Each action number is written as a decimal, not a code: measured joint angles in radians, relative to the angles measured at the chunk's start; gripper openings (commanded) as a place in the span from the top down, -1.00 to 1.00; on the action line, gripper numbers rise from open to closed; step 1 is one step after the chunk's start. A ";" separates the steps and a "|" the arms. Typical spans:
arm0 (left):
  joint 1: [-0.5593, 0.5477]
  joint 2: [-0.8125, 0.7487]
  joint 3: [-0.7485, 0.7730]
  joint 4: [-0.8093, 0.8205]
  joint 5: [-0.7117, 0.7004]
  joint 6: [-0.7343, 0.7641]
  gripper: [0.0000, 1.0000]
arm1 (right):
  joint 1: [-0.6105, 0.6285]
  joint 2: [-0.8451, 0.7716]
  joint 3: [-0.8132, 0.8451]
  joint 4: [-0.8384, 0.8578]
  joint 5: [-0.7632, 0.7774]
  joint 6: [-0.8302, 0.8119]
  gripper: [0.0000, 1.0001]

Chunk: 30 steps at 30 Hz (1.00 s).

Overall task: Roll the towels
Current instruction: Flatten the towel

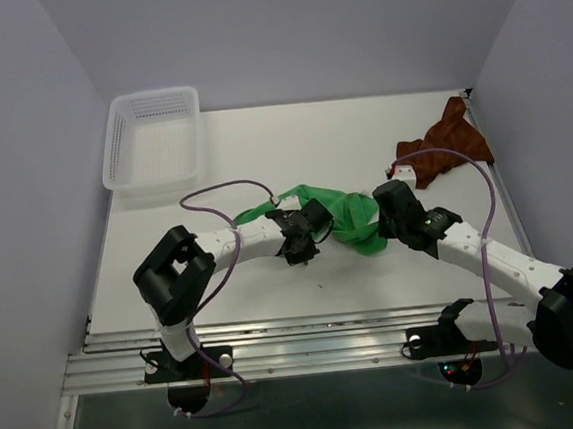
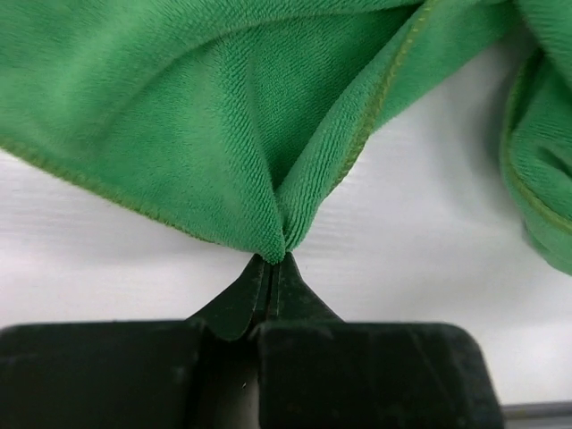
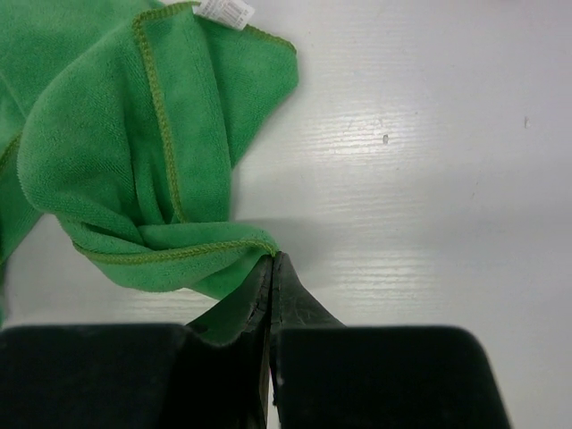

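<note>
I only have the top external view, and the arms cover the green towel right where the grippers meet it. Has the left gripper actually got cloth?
Observer: Yes. In the left wrist view the left gripper is shut on a pinched fold of the green towel, right at the fingertips.
Operator: And the right one?
Observer: Its wrist view shows the right gripper shut on a corner of the towel's stitched hem.
Operator: Is the cloth flat at the left pinch?
Observer: No. In the left wrist view it fans out from the pinch in two creased folds, not spread flat.
</note>
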 measured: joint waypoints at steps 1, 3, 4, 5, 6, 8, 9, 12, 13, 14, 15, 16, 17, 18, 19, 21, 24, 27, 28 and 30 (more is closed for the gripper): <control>0.006 -0.027 0.000 -0.016 -0.002 0.016 1.00 | -0.003 -0.001 0.003 0.000 0.001 -0.005 0.99; 0.021 -0.095 -0.003 -0.026 0.002 0.051 1.00 | -0.015 -0.013 0.015 -0.001 0.004 -0.016 0.99; 0.038 -0.150 -0.005 -0.032 0.003 0.066 1.00 | -0.021 -0.025 0.025 -0.002 0.008 -0.021 0.98; 0.064 -0.214 -0.009 -0.031 0.006 0.087 1.00 | -0.028 -0.040 0.038 -0.001 0.013 -0.027 0.99; 0.084 -0.254 -0.011 -0.029 0.009 0.099 1.00 | -0.032 -0.051 0.048 -0.001 0.020 -0.035 0.98; 0.174 -0.402 -0.026 -0.015 0.026 0.134 1.00 | -0.047 -0.085 0.087 -0.002 0.044 -0.051 0.99; 0.216 -0.465 -0.030 -0.014 0.028 0.147 1.00 | -0.055 -0.096 0.101 -0.001 0.051 -0.056 0.99; 0.351 -0.626 -0.041 -0.024 0.004 0.182 1.00 | -0.089 -0.134 0.163 0.003 0.090 -0.080 0.99; 0.378 -0.660 -0.041 -0.031 0.001 0.191 1.00 | -0.098 -0.144 0.179 0.005 0.101 -0.089 0.99; 0.401 -0.682 -0.041 -0.039 -0.004 0.198 1.00 | -0.108 -0.151 0.189 0.007 0.111 -0.096 0.99; 0.431 -0.713 -0.041 -0.055 -0.013 0.209 1.00 | -0.120 -0.157 0.203 0.008 0.122 -0.106 0.99; 0.449 -0.722 -0.041 -0.065 -0.017 0.215 1.00 | -0.134 -0.162 0.219 0.009 0.136 -0.115 0.99; 0.483 -0.734 -0.041 -0.080 -0.020 0.223 1.00 | -0.145 -0.165 0.229 0.008 0.146 -0.122 0.99; 0.510 -0.740 -0.041 -0.093 -0.021 0.231 1.00 | -0.156 -0.168 0.242 0.008 0.159 -0.132 0.99; 0.541 -0.744 -0.041 -0.106 -0.023 0.239 1.00 | -0.168 -0.171 0.254 0.008 0.172 -0.140 0.99; 0.599 -0.746 -0.041 -0.130 -0.023 0.254 1.00 | -0.183 -0.180 0.278 0.008 0.196 -0.156 0.99; 0.674 -0.757 -0.038 -0.153 -0.007 0.281 1.00 | -0.193 -0.200 0.316 0.008 0.212 -0.176 0.99; 0.708 -0.788 -0.016 -0.171 0.027 0.312 1.00 | -0.193 -0.230 0.353 0.006 0.209 -0.192 0.99; 0.710 -0.798 -0.005 -0.176 0.037 0.318 1.00 | -0.193 -0.238 0.365 0.002 0.210 -0.194 0.99; 0.711 -0.827 0.025 -0.183 0.061 0.335 1.00 | -0.193 -0.265 0.395 -0.013 0.208 -0.199 0.99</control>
